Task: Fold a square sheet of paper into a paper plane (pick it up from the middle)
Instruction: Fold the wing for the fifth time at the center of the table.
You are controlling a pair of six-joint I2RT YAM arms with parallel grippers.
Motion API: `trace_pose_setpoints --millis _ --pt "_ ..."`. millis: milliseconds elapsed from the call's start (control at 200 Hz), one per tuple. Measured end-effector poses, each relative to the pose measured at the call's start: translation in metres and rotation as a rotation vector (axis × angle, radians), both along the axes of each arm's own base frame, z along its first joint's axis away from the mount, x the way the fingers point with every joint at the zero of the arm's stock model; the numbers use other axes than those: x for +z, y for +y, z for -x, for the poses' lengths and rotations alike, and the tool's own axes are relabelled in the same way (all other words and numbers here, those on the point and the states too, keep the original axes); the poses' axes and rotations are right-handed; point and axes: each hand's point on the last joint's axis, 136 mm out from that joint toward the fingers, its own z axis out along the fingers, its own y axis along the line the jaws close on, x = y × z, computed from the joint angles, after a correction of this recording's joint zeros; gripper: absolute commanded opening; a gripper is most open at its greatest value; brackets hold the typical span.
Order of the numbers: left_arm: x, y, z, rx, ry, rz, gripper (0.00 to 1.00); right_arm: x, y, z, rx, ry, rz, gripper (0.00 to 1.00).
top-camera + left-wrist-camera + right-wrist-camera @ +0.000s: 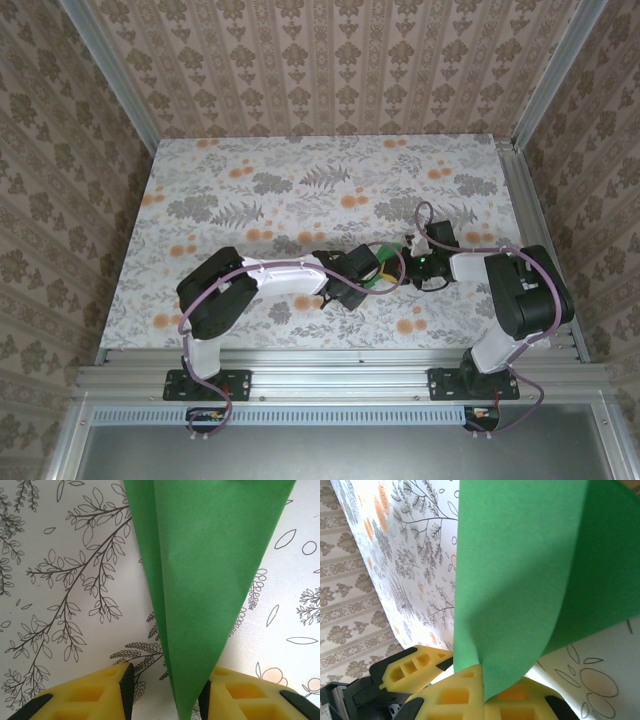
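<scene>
A table [300, 180] printed with grey leaves and orange blossoms stands inside beige patterned walls [340, 60]. Near its front middle, the right hand [480, 675] pinches the folded green paper [210, 580]. The paper's pointed tip sits between the parted fingers of the left hand [167, 685].

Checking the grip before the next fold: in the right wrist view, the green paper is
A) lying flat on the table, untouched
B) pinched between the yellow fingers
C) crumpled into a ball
B: the green paper runs down into the right gripper, whose yellow fingers are shut on its lower edge.
</scene>
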Motion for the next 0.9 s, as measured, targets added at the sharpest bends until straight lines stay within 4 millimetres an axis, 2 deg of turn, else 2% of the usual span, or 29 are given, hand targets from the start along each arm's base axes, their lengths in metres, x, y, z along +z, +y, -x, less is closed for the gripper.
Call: trace_pose_setpoints --millis 240,565,900 --pt "0.000 0.000 0.000 -0.001 0.000 0.001 0.37 -0.005 -0.004 0.003 0.004 0.011 0.035 0.00" --pt "0.000 -0.002 0.000 -0.021 -0.002 0.000 0.36 -0.004 -0.006 -0.009 0.015 -0.004 0.076 0.00" --pt "0.000 -0.002 0.001 -0.036 -0.004 -0.002 0.35 -0.017 -0.010 -0.008 0.029 0.033 0.121 0.00"
